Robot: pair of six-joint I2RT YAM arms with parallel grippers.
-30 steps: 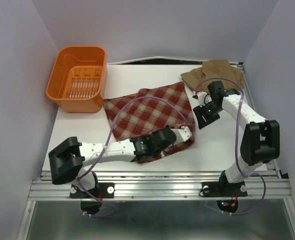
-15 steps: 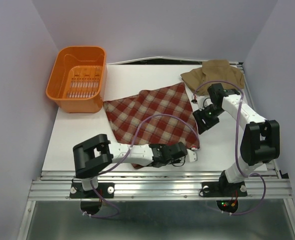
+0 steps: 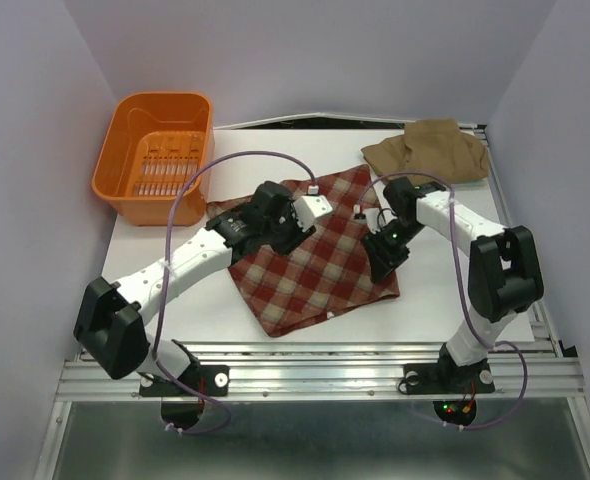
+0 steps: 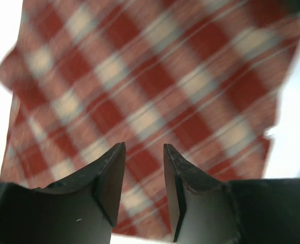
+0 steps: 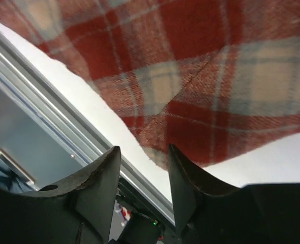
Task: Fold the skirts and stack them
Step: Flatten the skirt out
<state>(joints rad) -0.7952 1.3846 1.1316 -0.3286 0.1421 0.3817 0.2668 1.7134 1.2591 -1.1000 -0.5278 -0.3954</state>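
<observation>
Now the red-and-cream plaid cloth skirt (image 3: 320,275) lies spread flat on the white worktop (image 3: 175,290), with both arms reaching over it. The left pincer (image 3: 310,208) hangs above the far part of the plaid. Its wrist view shows the two dark fingers (image 4: 112,173) parted by a narrow gap with nothing between them, and the blurred check of the skirt (image 4: 140,76) fills the space below and beyond them. Half a second ago this arm lay low along the near edge of the worktop with its pincer at the near right corner of the plaid. It has since swung up and away to the far side, and that corner now lies flat and uncovered.

The right pincer (image 3: 383,258) sits over the right edge of the same skirt, where before it stood just off that edge. Its fingers (image 5: 101,178) are somewhat apart and grip nothing. Just beyond the fingertips runs the hem of the plaid (image 5: 216,76), with a strip of bare white worktop and the metal rail of the table edge to one side. Whether the fingertips touch the cloth cannot be told.

The plain tan-brown cloth skirt (image 3: 430,148) lies crumpled at the far right corner, well beyond the right pincer, and has not shifted. The orange plastic basket (image 3: 110,170) stands at the far left, well to the left of the left pincer, where it stood before.
</observation>
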